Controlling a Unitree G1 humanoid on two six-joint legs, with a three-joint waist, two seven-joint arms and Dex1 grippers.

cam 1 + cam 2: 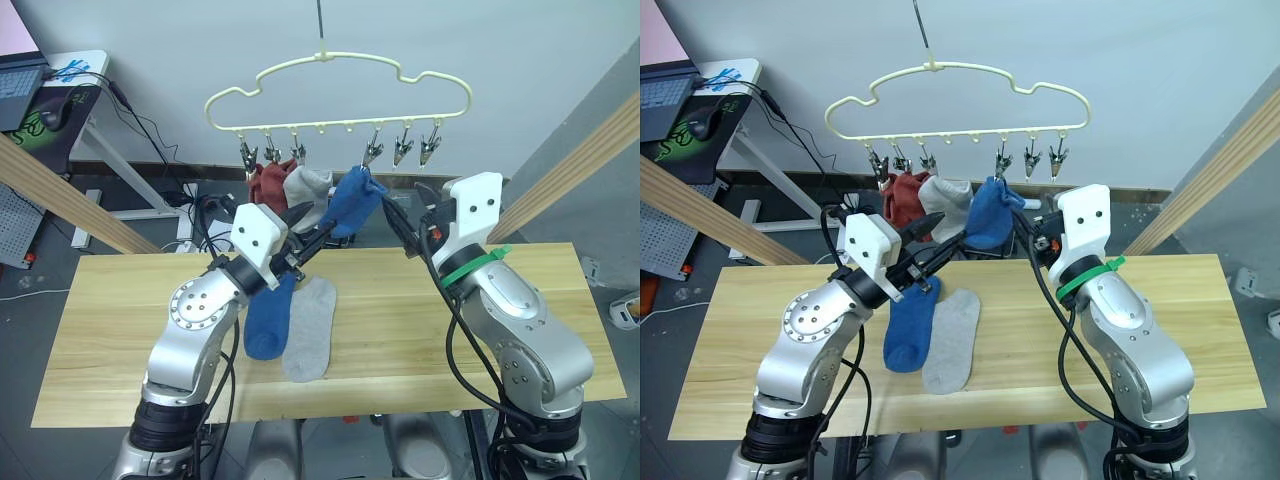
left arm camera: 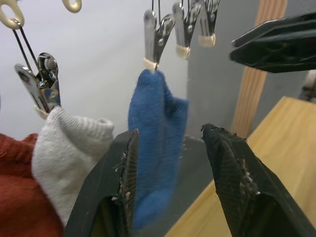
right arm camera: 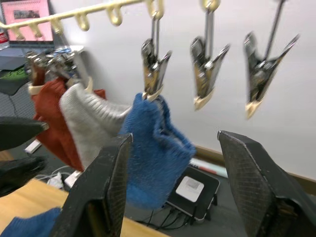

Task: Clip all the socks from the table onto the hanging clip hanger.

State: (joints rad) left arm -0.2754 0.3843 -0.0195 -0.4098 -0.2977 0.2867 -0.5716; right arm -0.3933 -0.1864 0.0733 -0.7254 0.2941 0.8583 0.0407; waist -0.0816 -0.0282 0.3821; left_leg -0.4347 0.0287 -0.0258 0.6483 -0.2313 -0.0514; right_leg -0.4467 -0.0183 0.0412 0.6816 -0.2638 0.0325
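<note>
The pale-yellow clip hanger (image 1: 340,72) hangs above the table's far edge. Rust-red knit (image 1: 266,183), a light grey sock (image 1: 306,188) and a blue sock (image 1: 353,203) hang from its clips. The two rightmost clips (image 1: 416,148) are bare. On the table (image 1: 120,330) a second blue sock (image 1: 268,318) and a grey sock (image 1: 311,330) lie flat side by side. My left gripper (image 2: 170,143) is open, its fingers pointing up at the hung blue sock's (image 2: 155,143) lower end. My right gripper (image 3: 173,143) is open too, just right of that sock (image 3: 155,158).
Thick wooden poles slant past the table at the left (image 1: 60,195) and right (image 1: 580,165). A desk with a laptop (image 1: 20,85) stands at the back left. Cables and a power strip lie on the floor behind the table.
</note>
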